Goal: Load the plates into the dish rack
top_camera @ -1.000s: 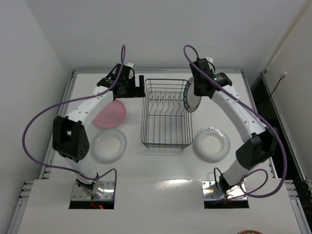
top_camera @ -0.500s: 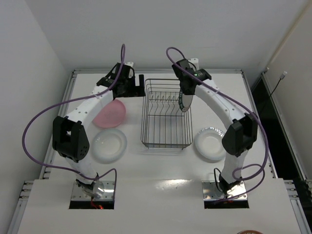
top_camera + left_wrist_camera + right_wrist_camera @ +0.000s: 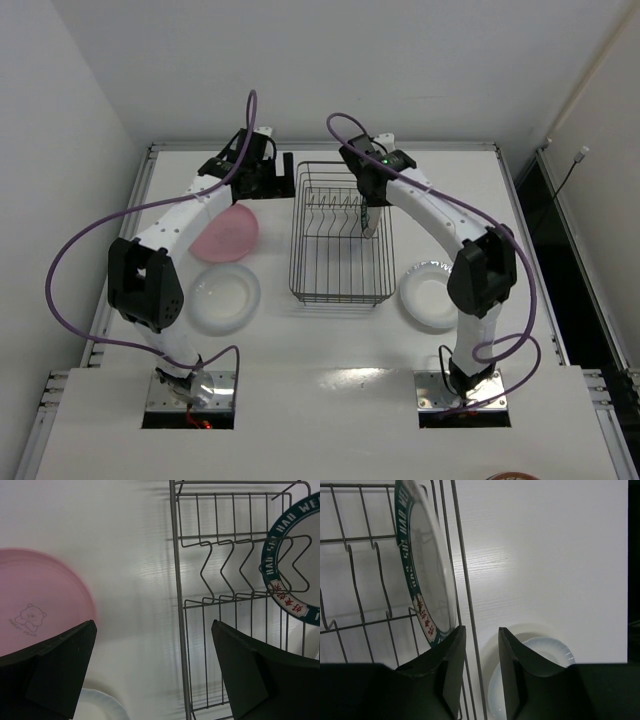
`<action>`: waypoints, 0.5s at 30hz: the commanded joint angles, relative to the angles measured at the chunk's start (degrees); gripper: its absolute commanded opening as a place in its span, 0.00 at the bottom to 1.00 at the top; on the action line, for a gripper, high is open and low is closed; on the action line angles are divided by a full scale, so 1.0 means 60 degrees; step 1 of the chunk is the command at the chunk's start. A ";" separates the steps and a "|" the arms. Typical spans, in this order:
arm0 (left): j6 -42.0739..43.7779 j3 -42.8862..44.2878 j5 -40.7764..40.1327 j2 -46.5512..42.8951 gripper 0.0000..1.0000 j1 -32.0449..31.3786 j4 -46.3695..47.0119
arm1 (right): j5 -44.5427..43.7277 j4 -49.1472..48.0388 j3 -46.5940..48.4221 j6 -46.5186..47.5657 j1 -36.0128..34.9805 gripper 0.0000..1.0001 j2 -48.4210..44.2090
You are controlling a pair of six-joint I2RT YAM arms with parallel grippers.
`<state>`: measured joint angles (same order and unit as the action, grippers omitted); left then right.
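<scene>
The teal-rimmed plate (image 3: 427, 565) stands on edge inside the dish rack (image 3: 338, 296), just within the rack's right wall and in line with the row of prongs (image 3: 330, 212). That upright posture is what the rack calls for, since the prongs can then keep the plate from tipping. The right tool (image 3: 481, 632) sits directly over it with its fingers drawn close together. The plate's rim meets one finger, yet the narrow gap shows only rack wire and tabletop (image 3: 330, 340), so the rim is not pinched but free. The left tool (image 3: 154, 625) is spread wide and holds nothing. It hovers over bare surface between the rack's left wall and the pink plate (image 3: 35, 610), likely poised to take that plate. Two whitish plates lie flat nearer the bases, one on the left (image 3: 225, 297) and one on the right (image 3: 425, 300), each within its own arm's reach. By this layout, three plates remain to load.
</scene>
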<state>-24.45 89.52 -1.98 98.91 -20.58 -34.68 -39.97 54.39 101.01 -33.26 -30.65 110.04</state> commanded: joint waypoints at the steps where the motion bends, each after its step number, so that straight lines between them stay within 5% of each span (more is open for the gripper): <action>1: 0.0017 0.0505 -0.0314 0.0009 1.00 -0.0027 -0.0094 | -0.0004 -0.0115 0.0010 -0.0039 -0.0076 0.34 -0.0834; 15: -0.0144 0.0579 -0.2616 0.1369 1.00 0.0148 -0.0637 | 0.1065 -0.0335 -0.0969 0.0547 -0.0076 0.48 -0.3805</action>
<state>-24.64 91.98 -12.60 103.77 -20.47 -37.30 -35.24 53.43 98.02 -31.20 -30.89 90.80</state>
